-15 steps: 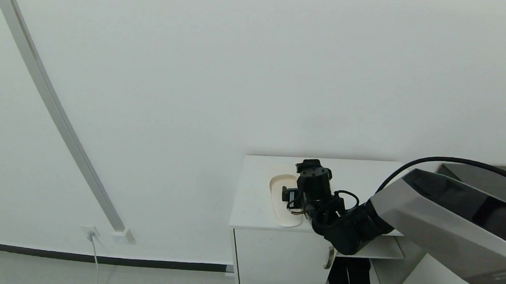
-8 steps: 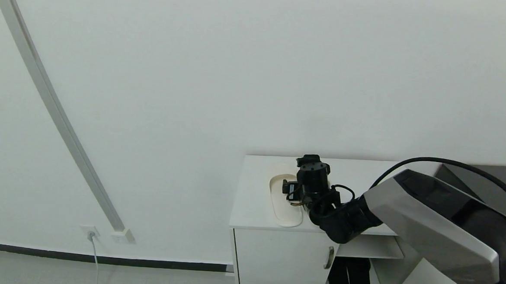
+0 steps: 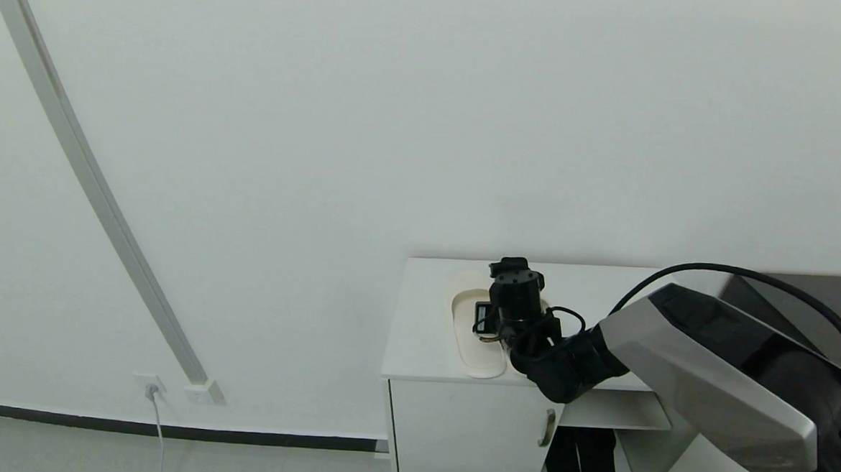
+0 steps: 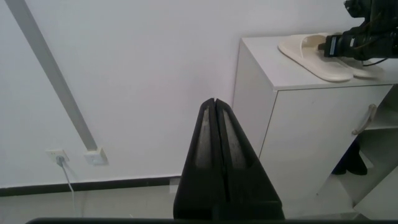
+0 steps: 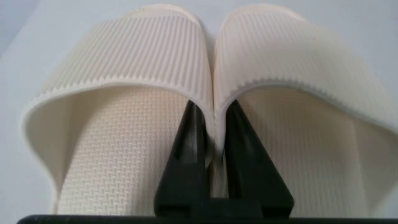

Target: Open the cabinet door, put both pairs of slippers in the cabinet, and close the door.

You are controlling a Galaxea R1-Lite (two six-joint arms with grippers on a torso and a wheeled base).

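The white box-shaped cabinet [image 3: 423,322] stood against the pale wall. A pair of ribbed, soft-looking cream slippers [image 3: 473,350] lay side by side on the cabinet's flat top, near its front edge. The right gripper [image 5: 214,115] was down on the cabinet top at these slippers. Its two black fingers [image 5: 189,155] were clamped on the slippers' adjoining inner edges, one finger inside each slipper, pinching the two strap walls together between them.

On the cabinet's right side the compartment stood open, with a white shelf just under the top. A pair of flat black slippers [image 3: 581,464] sat upright on the level below that shelf. The cabinet's left front panel was closed, and a slim curved metal handle [image 3: 547,427] ran down its right edge, just beside the black slippers.

The left gripper [image 4: 216,109] hung well to the left of the cabinet, a little higher than its top and touching nothing. Its fingers were pressed flat together with only a thin seam between them.

Left of the cabinet, a grey trunking strip [image 3: 92,176] slanted down the wall. A white wall socket [image 3: 148,383] with a white cable sat beside the strip's lower end.
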